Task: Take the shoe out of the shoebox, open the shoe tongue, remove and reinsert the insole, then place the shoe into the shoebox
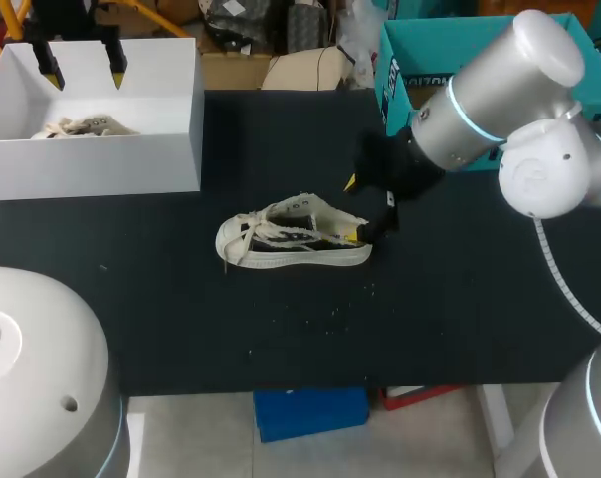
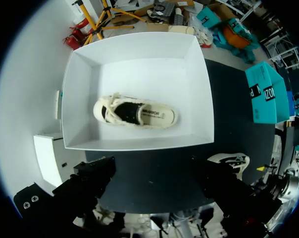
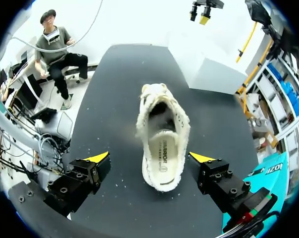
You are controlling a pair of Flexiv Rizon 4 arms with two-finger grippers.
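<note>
The right gripper point(image 1: 357, 210) hangs with fingers spread wide at the heel of a cream shoe point(image 1: 291, 239) lying on the black worktop point(image 1: 460, 319). The left gripper point(image 1: 84, 72), fingers apart, hovers above the white shoebox point(image 1: 92, 164), where a second shoe point(image 1: 82, 126) lies.

Left wrist view: the second shoe point(image 2: 134, 113) sits in the shoebox point(image 2: 139, 64), ahead of the left gripper point(image 2: 157, 172) and its spread fingers.

Right wrist view: the shoe point(image 3: 162, 139) lies heel nearest between the parted fingers of the right gripper point(image 3: 149, 157), touching neither.

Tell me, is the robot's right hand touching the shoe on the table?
Cannot tell. In the right wrist view the shoe lies between the fingers of the open right hand; one stands clear, the other tip is right at its edge.
</note>
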